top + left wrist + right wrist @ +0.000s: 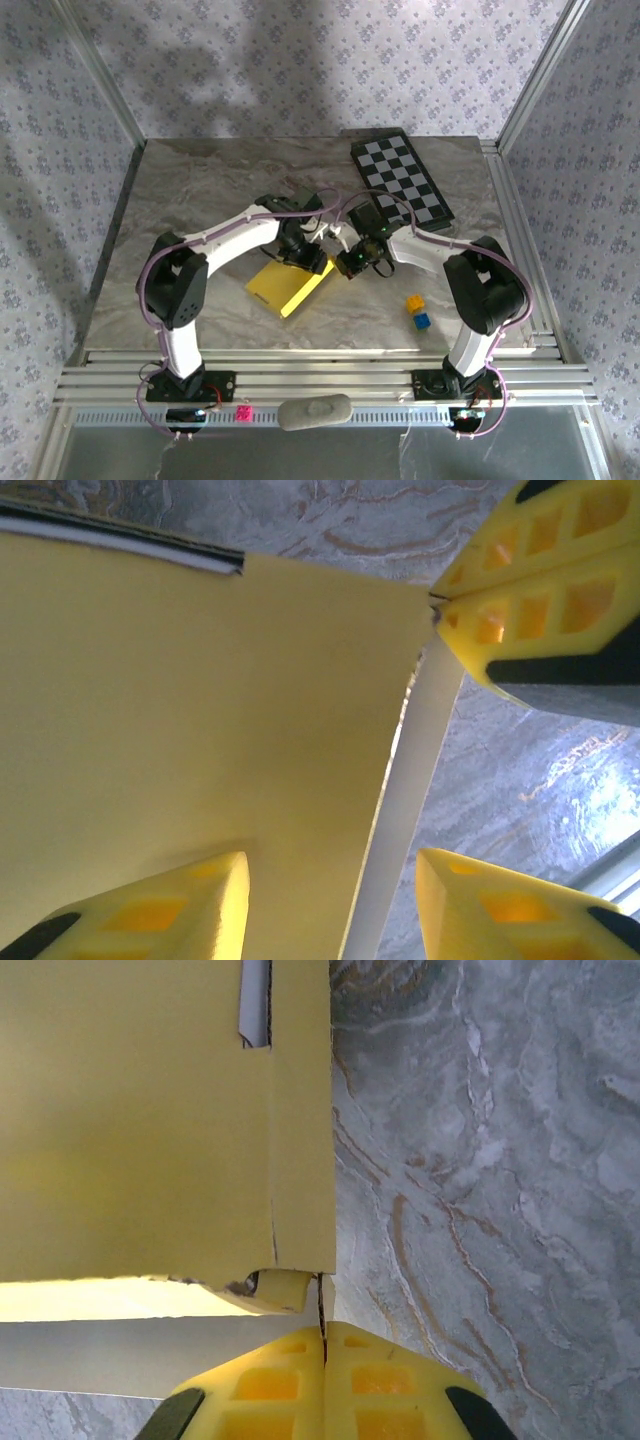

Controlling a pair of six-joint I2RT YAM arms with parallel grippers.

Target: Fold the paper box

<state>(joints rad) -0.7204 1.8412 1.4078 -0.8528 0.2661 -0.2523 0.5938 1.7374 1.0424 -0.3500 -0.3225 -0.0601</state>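
The paper box [288, 287] sits on the tabletop [190, 190], bright yellow outside, with a paler whitish flap along one edge. The left gripper [330, 860] straddles that edge, jaws open. At the box's far right corner the right gripper [322, 1332] has its jaws closed on the card. Beyond the box lies a chequered board [402, 180].

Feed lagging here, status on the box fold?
Left pincer open, straddling paper box edge. Right pincer shut on its corner. Yellow cube, blue cube lie apart, rightward.
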